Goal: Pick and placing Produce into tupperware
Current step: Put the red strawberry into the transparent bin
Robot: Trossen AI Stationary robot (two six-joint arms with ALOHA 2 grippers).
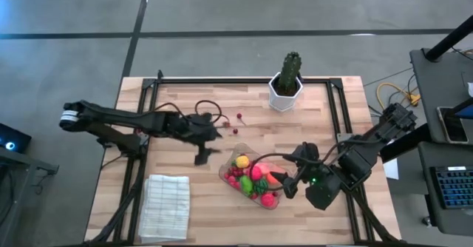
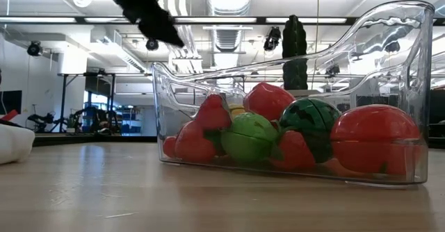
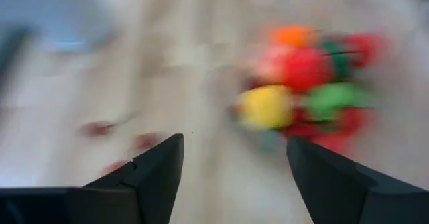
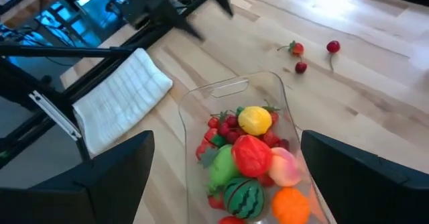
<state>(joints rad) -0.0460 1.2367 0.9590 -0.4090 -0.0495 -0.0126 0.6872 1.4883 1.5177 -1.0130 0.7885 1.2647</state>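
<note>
Reaching across, the left gripper [image 1: 203, 149] hangs open, empty, beside the tupperware [image 1: 228, 174]; right gripper [image 1: 290, 179] spread wide, empty.

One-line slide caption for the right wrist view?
Open right gripper over the tupperware full of produce; three red berries loose on the table.

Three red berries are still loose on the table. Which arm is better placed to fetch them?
Left. Its open gripper is empty and close to the berries. The right gripper is at the tupperware, farther from them.
</note>
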